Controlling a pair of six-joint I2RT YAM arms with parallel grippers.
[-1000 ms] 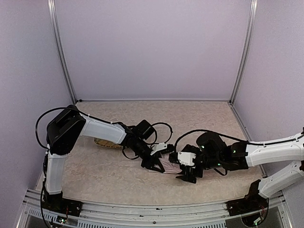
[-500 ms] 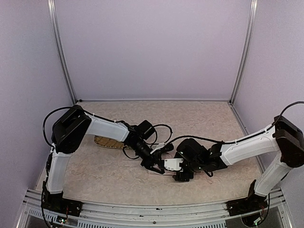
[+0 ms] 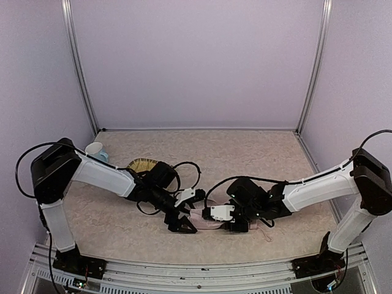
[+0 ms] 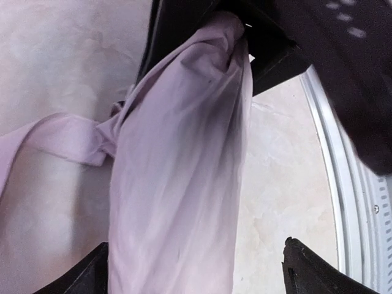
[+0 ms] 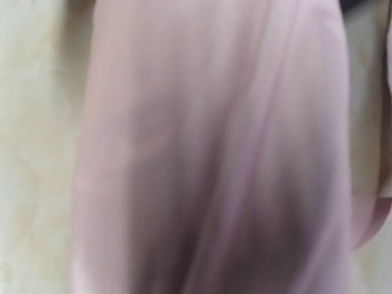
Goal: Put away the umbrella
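Pink umbrella (image 4: 177, 159), blurred close, ends hidden

Soft, even light falls from above in the overhead view. The desk (image 3: 245, 153) is bright and free of glare, with only a faint shadow beneath the left claw (image 3: 179, 223). The left wrist view is fairly sharp. The umbrella (image 4: 177, 184) fabric between that claw's fingertips (image 4: 306, 272) is shaded grey down its middle fold, and the fingertips are near-black silhouettes. Right of the claw a pale rail (image 4: 349, 214) is slightly washed out. The right wrist view is wholly out of focus, filled with pink fabric that is darkest low in the middle.
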